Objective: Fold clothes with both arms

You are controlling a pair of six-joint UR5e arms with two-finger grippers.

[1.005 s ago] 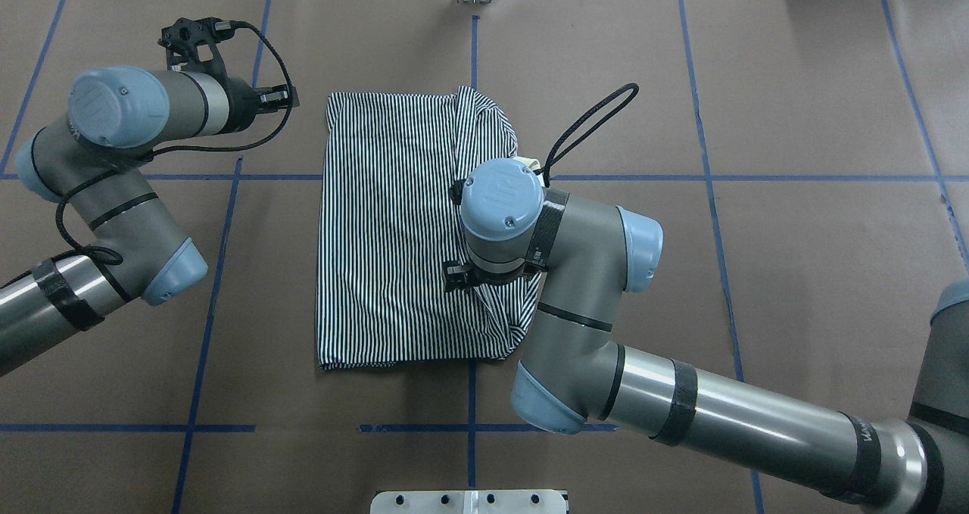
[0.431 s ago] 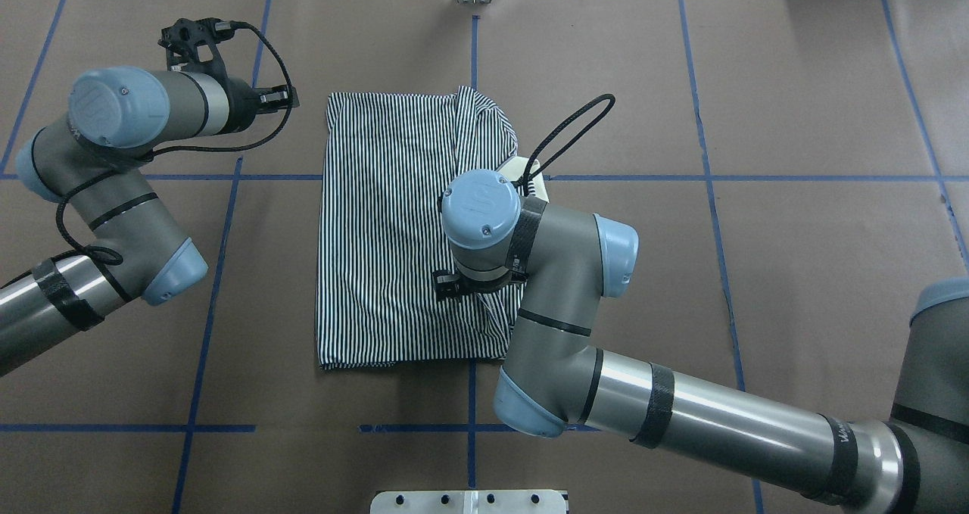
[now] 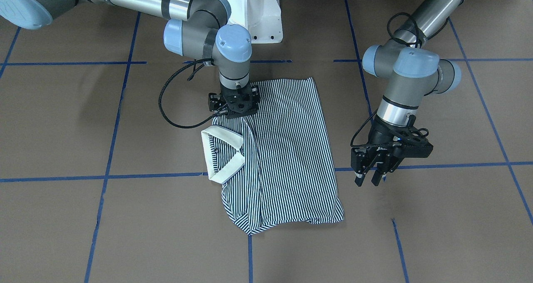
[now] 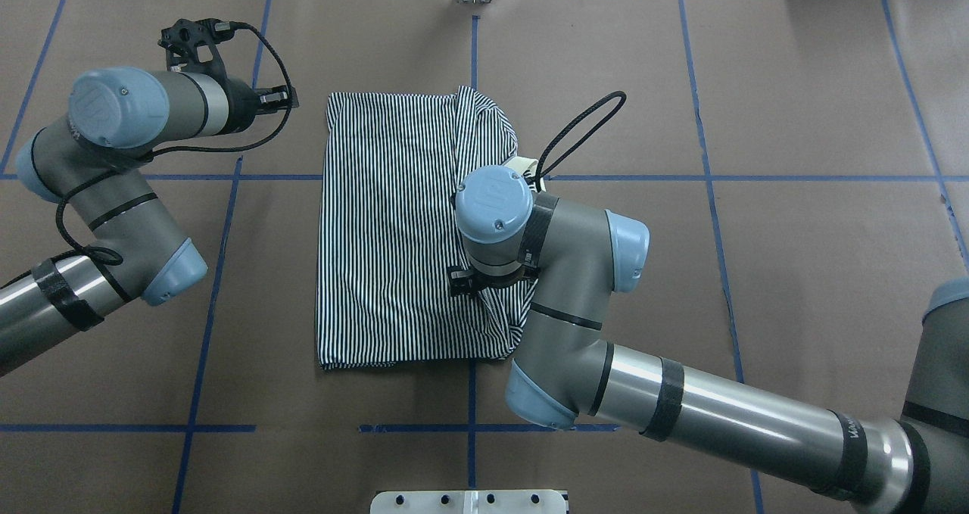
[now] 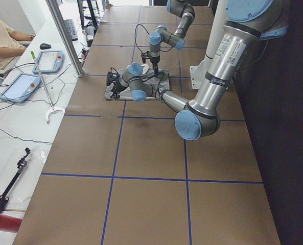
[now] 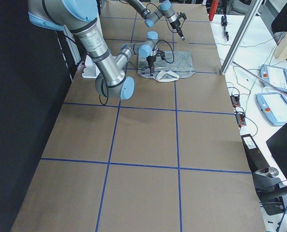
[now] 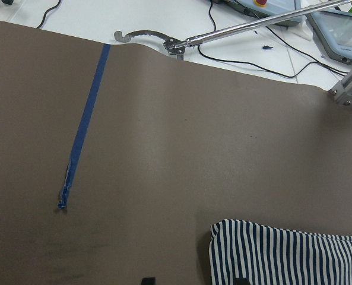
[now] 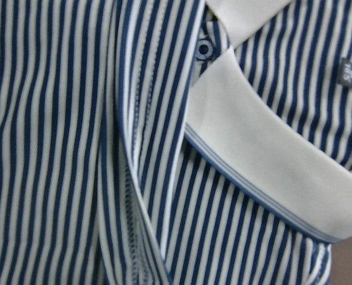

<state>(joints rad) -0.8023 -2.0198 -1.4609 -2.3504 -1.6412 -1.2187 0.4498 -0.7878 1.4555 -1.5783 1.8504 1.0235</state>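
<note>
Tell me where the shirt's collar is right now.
In the front-facing view the cream collar lies at the striped shirt's view-left edge, on the robot's right side, just below the right gripper.

Both arms are silver-grey tubes with pale blue round caps at the joints, each cap stamped with a logo and dotted with small screws. The left arm (image 4: pixel 129 234), at the frame's left, and the right arm (image 4: pixel 575 272), lower right, wear black bands. Black cables (image 4: pixel 583 124) loop to the wrists. A white pedestal base (image 3: pixel 250 12) stands at top centre.
</note>
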